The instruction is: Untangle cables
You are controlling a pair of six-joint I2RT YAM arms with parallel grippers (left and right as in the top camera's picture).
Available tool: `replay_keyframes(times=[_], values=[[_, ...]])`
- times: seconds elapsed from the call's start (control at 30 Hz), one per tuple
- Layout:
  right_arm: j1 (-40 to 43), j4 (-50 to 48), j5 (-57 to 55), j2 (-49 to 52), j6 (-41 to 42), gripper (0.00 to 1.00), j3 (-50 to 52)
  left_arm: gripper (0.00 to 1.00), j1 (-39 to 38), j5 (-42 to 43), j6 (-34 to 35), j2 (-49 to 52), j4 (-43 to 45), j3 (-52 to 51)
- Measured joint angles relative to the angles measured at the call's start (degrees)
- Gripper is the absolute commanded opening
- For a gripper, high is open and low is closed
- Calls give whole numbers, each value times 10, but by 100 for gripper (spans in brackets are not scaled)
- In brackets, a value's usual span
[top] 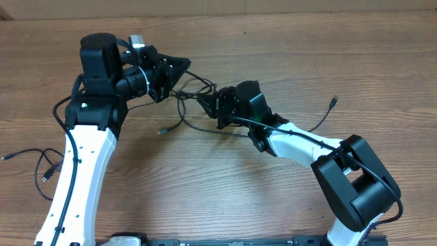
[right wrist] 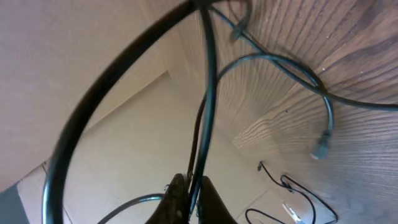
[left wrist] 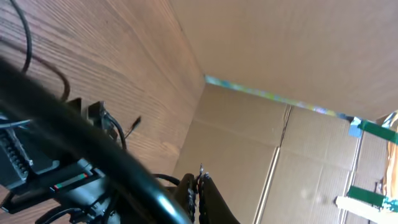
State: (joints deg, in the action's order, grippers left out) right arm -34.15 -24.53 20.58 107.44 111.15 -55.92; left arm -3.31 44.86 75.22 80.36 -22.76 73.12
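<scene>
Over the counter [top: 225, 178], thin black cables [top: 194, 113] knot between the left tool [top: 186, 69] and right tool [top: 203, 100]. Left wrist: its tool is pinched shut, apparently on a strand. Right wrist: its tool clamps one strand. They look limp, light and slippery, so grip beside a plug [right wrist: 320, 149].

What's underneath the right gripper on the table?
A thin black cable loops across the wooden table beneath the right gripper, whose jaws are shut on a cable. Where that loop continues is covered by the gripper's body.
</scene>
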Motion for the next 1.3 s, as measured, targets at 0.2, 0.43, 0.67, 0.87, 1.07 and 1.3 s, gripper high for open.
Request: replay_keyframes(times=[0.2,0.43,0.67,0.87,1.07,1.3], values=[[-5,25,11,0,-64,4,0,4,-1,-8,52,0,2,0],[-10,264,9,0,-184,4,0,4,11,-35,89,0,89,0],[32,289,-5,0,-294,4,0,4,65,-61,23,-1,106,0],[89,342,-16,-3,-429,4,0,4,78,-98,-80,-1,13,1],[195,502,-89,-44,-516,4,0,4,78,-110,-132,-1,26,0],[282,587,-152,-69,-563,4,0,4,78,-56,-132,0,410,-2]])
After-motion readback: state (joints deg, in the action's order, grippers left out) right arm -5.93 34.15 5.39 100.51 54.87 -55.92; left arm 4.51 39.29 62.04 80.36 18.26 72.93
